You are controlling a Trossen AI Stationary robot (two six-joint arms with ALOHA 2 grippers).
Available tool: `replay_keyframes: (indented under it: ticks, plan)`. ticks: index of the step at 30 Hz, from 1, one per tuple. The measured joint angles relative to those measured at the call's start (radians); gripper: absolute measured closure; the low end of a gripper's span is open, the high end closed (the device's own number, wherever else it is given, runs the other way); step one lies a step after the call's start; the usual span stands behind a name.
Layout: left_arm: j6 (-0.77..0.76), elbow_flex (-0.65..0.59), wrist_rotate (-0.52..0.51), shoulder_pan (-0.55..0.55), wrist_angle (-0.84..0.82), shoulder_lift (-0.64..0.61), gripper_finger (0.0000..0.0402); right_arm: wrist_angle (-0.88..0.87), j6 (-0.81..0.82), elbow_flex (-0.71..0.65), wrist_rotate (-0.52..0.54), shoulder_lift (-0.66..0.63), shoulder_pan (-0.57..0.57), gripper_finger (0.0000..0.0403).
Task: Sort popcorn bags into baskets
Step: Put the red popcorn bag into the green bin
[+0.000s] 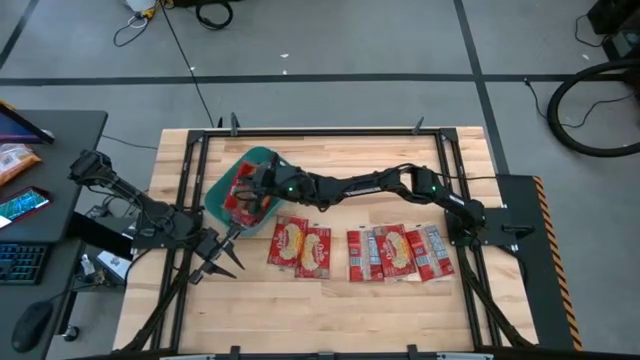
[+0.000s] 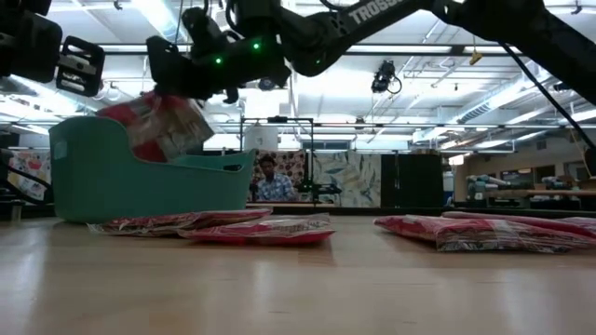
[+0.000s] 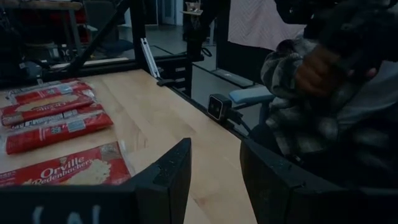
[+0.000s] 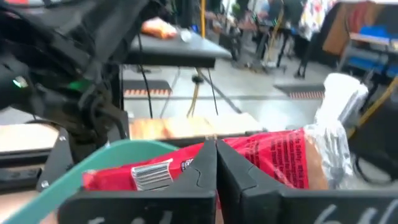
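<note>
My right fingers (image 1: 243,192), reaching across the counter (image 1: 330,290) to its far left part, are pinched shut on a red popcorn bag (image 2: 158,123) held tilted over the teal basket (image 2: 112,177), its lower end inside the rim. From my right wrist, the bag (image 4: 273,163) lies crosswise just past my closed fingers (image 4: 216,163), with the basket's rim (image 4: 124,152) beneath it. Two bags (image 1: 300,245) lie flat side by side just near of the basket. A second group of three overlapping bags (image 1: 398,253) lies to their right, near the counter's middle. My left fingers (image 1: 222,258) hover above the counter's near left, spread apart and holding nothing. From my left wrist, a person in a plaid shirt (image 3: 323,93) shows beyond the counter's edge.
</note>
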Motion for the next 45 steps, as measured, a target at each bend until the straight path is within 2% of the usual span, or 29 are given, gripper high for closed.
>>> replay_keyframes:
  ticks: [4,11,17,22,28,35,45]
  plan:
    - [0.000,0.000,-0.001,0.000,0.000,0.000,0.0260,-0.087,0.063,0.001,0.002,0.000,-0.002,0.0387]
    - [0.001,0.000,-0.004,0.000,0.001,0.000,0.0260,-0.187,0.076,0.001,0.003,-0.002,-0.005,0.0327]
    - [0.001,0.000,-0.062,0.000,-0.012,0.000,0.0260,-0.259,0.038,0.000,0.002,-0.054,-0.002,0.0294]
    - [0.001,0.000,-0.106,0.000,-0.038,0.000,0.0260,-0.423,0.000,0.000,0.003,-0.143,0.016,0.0292]
    - [0.001,0.000,-0.161,0.000,-0.044,0.000,0.0260,-0.707,0.016,0.000,0.011,-0.236,0.040,0.0293]
    - [0.000,0.000,-0.231,0.000,-0.044,0.000,0.0260,-0.964,0.100,0.000,0.029,-0.250,0.063,0.0293]
    - [0.001,0.000,-0.273,0.001,-0.053,0.000,0.0260,-0.986,0.151,-0.121,0.064,-0.261,0.115,0.0293]
